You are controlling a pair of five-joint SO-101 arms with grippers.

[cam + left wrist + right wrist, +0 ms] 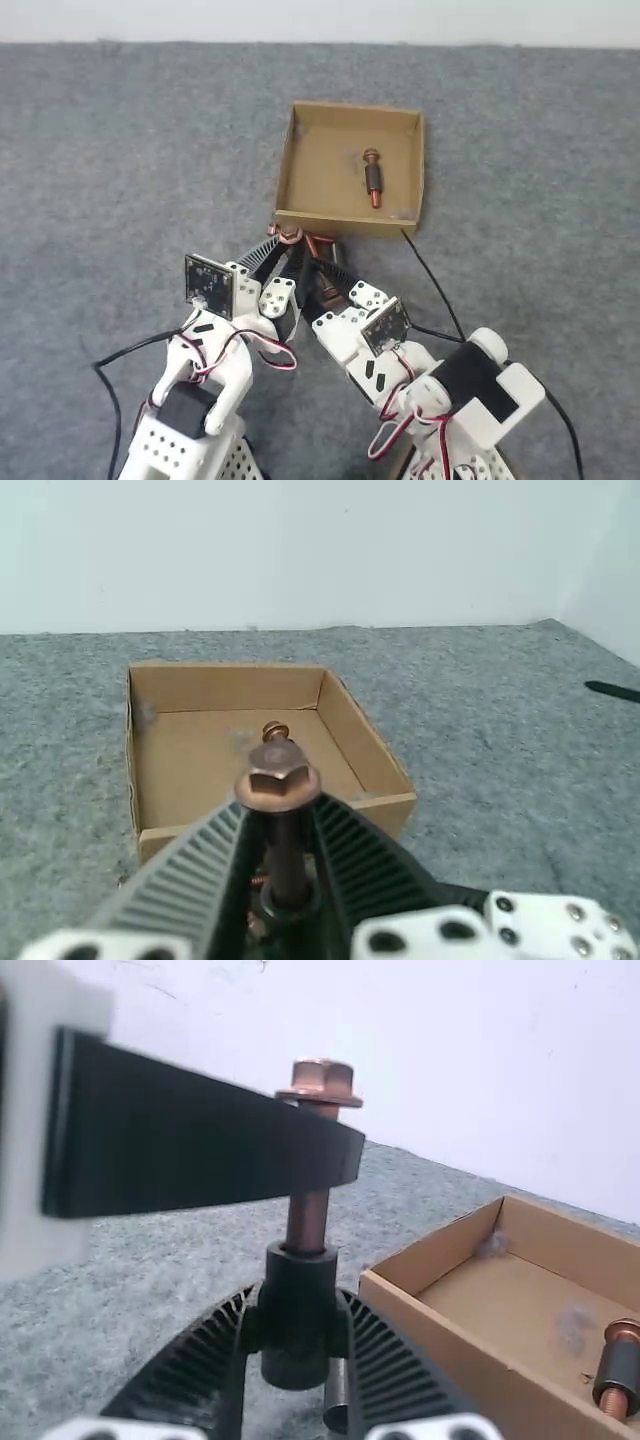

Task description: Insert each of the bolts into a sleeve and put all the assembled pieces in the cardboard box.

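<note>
My left gripper (280,820) is shut on a copper bolt (281,780), held upright by its shaft just under the hex head. The bolt's lower end sits in a black sleeve (298,1305), which my right gripper (298,1325) is shut on from both sides. The bolt (320,1085) stands above the sleeve, with a left finger (200,1145) crossing in front. Both grippers meet just in front of the cardboard box (300,150), the left gripper (287,238) above the right gripper (320,268). An assembled bolt and sleeve (373,178) lies inside the box.
The box's near wall (340,222) is right behind the grippers. A small dark cylinder (338,1407) lies on the carpet below the held sleeve. A black cable (435,285) runs over the grey carpet at the right. Open carpet lies on both sides of the box.
</note>
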